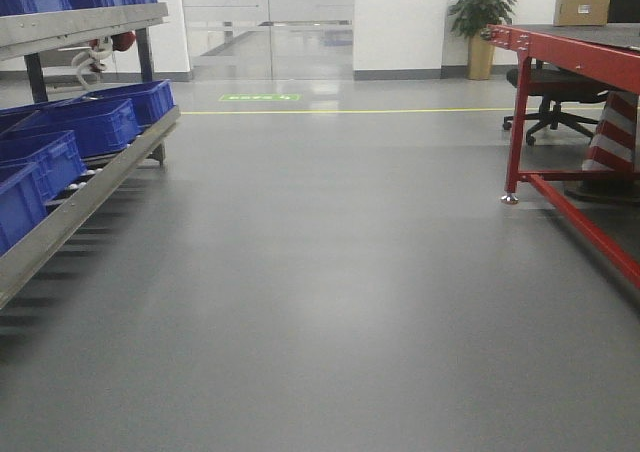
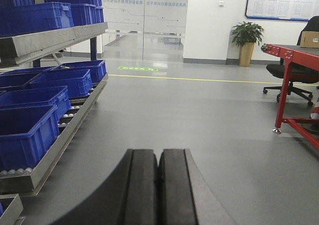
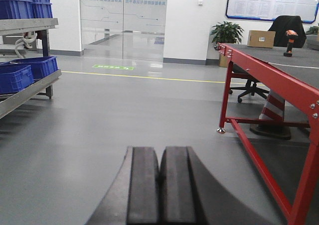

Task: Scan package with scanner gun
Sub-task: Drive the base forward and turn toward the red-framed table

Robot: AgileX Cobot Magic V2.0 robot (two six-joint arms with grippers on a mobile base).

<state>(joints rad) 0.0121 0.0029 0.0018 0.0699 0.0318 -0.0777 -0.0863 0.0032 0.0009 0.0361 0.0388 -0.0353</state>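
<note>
A grey floor [image 1: 330, 272] is seen stretching to a white wall and glass doors. On the left, a metal rack [image 2: 50, 41] is loaded with blue bins [image 2: 30, 130] on two levels. On the right, a red-framed table [image 3: 294, 60] with a dark grey top is placed, and a black office chair [image 3: 249, 83] and a striped cone [image 3: 271, 113] are seen beneath and beside it. A potted plant [image 3: 225, 33] is set against the wall. The package [image 3: 261, 38] is found at the far end of the table top. The scanner gun [image 3: 290, 42] is stood upright on its base near it, to its right but apart (best seen from the right wrist view). The fingers of the left gripper [image 2: 158, 185] are pressed together with nothing held between them. Those of the right gripper [image 3: 159, 185] are likewise closed and empty. Both grippers are held above the floor, well apart from the table top.
</note>
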